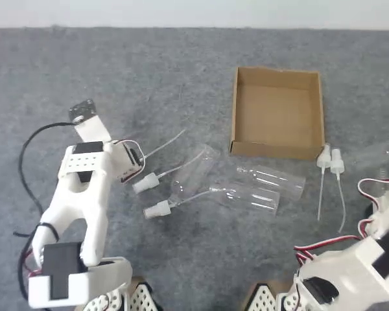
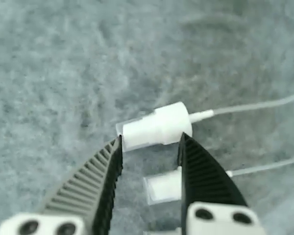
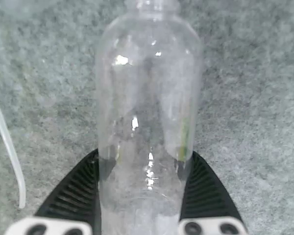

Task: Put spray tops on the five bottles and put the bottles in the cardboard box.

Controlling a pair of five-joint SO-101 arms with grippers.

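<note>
An open brown cardboard box sits far, right of centre. Nearer, three clear plastic bottles lie on their sides, with white thin-tubed spray tops, three left and two right of them; a fourth bottle is gripped.

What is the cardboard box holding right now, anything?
Empty. The cardboard box has its bare bottom visible; three clear bottles lie outside it.

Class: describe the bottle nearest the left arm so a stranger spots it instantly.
Find the cardboard box on the grey carpet. Three clear bottles lie near its front wall. Yours is the leftmost bottle, lying slanted while the other two lie level.
</note>
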